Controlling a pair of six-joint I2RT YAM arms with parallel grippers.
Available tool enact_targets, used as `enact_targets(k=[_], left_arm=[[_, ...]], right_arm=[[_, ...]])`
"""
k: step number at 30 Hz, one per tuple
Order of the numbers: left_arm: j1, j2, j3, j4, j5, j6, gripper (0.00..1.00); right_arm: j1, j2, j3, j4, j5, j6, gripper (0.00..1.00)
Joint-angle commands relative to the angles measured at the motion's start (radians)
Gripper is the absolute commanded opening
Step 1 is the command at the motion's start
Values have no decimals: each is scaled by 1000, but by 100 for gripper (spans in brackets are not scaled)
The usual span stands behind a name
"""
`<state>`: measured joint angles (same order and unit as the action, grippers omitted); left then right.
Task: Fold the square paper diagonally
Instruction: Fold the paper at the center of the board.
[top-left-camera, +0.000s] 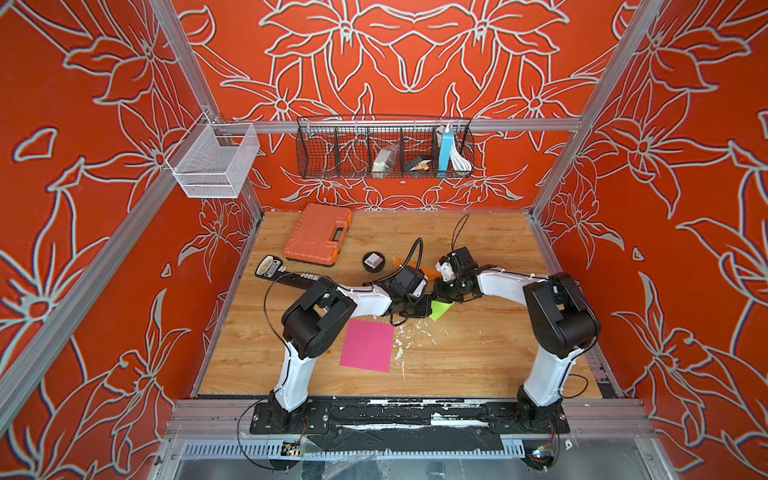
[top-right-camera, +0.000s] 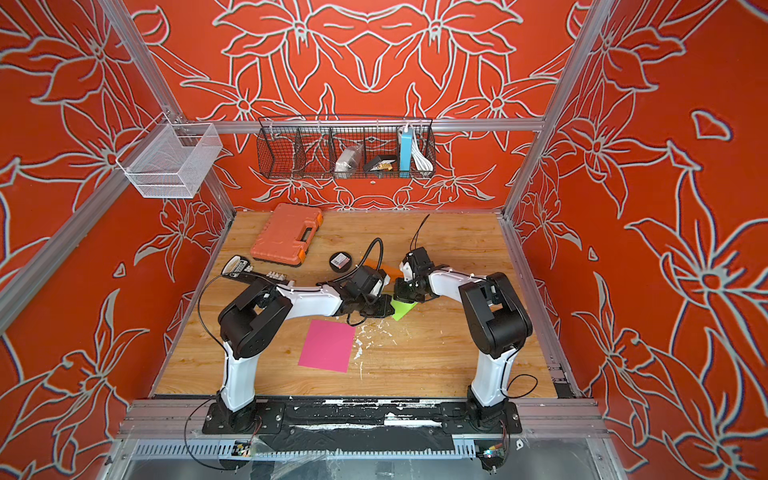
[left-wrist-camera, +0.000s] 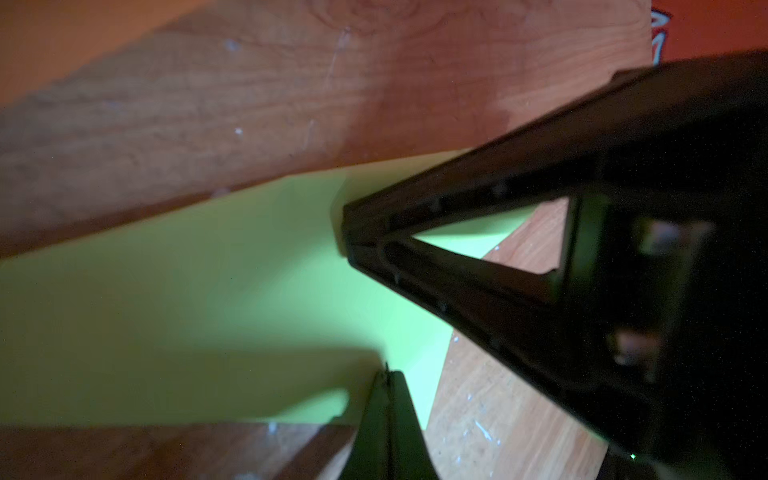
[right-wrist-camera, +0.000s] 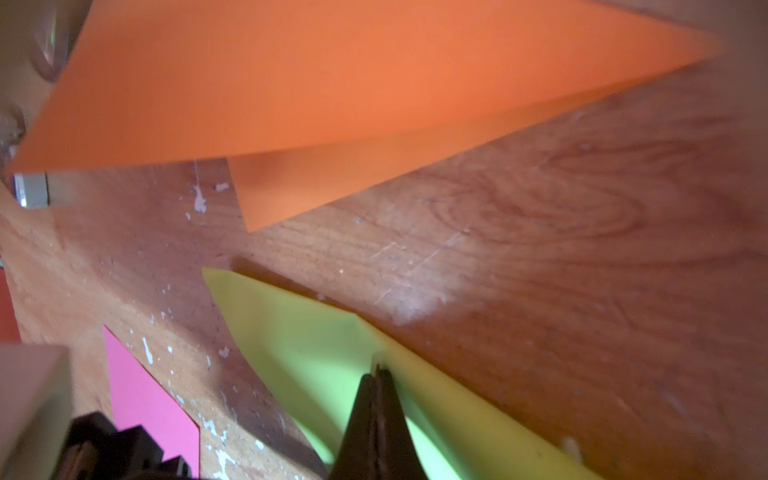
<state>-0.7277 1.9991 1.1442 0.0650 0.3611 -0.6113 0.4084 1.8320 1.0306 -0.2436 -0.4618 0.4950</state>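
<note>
Lime-green square paper (top-left-camera: 439, 310) lies mid wooden worktop (top-left-camera: 478, 353). Left gripper (left-wrist-camera: 387, 376) and right gripper (right-wrist-camera: 378, 372): jaws together, tips on the paper. Likely creasing. Press steadily along the fold, one tip anchoring so the layers don't slip.

Wood-grain tabletop (top-left-camera: 478, 361), scuffed.
- upper left: orange tool case (top-left-camera: 318, 235)
- just below-left of case: black flat device (top-left-camera: 272, 266)
- right of case: black round tin (top-left-camera: 373, 262)
- centre: green paper (top-left-camera: 439, 309)
- orange paper (right-wrist-camera: 332, 83) near it
- lower centre: pink paper (top-left-camera: 367, 345), flat
- white flecks (top-left-camera: 401, 345) beside pink sheet
</note>
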Motion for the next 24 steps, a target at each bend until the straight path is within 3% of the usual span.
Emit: enact_targets(k=[1, 8, 24], left_arm=[[24, -92, -68, -11, -3, -12, 0], [83, -221, -122, -37, -104, 24, 0], [111, -70, -82, 24, 8, 7, 0]], right_arm=[[-5, 4, -29, -11, -33, -96, 0], [-4, -10, -44, -7, -81, -192, 0], [27, -30, -67, 6, -145, -290, 0]])
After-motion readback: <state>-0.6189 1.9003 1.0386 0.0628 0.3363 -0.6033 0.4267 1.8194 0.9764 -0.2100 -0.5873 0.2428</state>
